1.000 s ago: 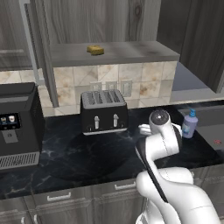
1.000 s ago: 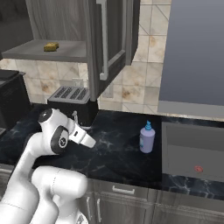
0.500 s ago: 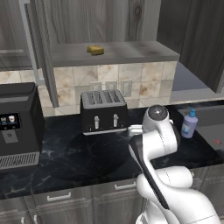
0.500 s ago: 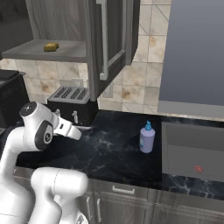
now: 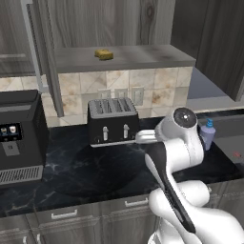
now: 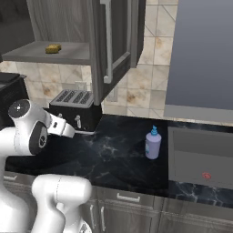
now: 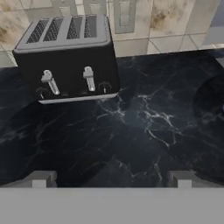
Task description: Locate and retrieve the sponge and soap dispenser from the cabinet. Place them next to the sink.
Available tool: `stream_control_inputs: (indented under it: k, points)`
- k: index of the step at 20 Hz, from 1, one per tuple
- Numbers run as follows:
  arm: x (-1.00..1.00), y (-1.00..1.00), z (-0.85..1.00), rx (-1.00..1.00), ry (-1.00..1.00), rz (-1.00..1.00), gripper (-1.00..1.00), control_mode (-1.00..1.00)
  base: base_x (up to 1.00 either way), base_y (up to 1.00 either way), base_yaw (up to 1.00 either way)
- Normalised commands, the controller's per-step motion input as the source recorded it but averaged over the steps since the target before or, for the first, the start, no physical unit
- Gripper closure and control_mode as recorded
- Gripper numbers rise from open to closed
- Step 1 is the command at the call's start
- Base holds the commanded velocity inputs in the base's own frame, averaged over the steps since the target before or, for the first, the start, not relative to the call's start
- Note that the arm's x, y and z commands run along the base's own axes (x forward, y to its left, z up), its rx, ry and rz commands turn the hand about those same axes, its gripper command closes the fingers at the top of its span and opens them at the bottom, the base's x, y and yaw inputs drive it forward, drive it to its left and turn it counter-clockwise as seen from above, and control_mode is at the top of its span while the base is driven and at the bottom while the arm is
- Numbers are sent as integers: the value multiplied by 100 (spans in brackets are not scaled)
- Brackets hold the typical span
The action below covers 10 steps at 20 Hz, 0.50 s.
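Observation:
The yellow sponge [image 5: 104, 54] [image 6: 53, 48] lies on the cabinet's grey shelf board [image 5: 147, 56] [image 6: 27, 53], high above the counter. Down on the black counter, the pale-blue soap dispenser [image 6: 153, 143] [image 5: 207, 135] stands upright just left of the sink [image 6: 200, 152]. The arm's elbow partly covers it in the left base view. My gripper [image 7: 111, 179] hangs over the counter in front of the black toaster [image 7: 68, 57]. Its fingertips [image 7: 41, 178] are spread wide, open, with only bare marble between them.
The glass-paned cabinet door [image 6: 113, 45] hangs open over the toaster [image 6: 75, 109] [image 5: 113, 121]. A black coffee machine [image 5: 19, 136] stands at the counter's left end. Outlets sit on the tiled wall behind the toaster. Drawer fronts run below the counter edge.
The arm's elbow has swung right in the left base view, toward the soap dispenser and away from the toaster. The sponge and the soap dispenser have stayed where they were.

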Motion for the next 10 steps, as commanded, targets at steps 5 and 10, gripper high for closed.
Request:
stream_control_inputs:
  k: [5, 10]
  points:
    - [-26, 14, 56, 13, -25, 0, -100, -100, 0, 0, 0]
    - [-21, 21, 69, 1, -24, 9, -100, -100, 0, 0, 0]
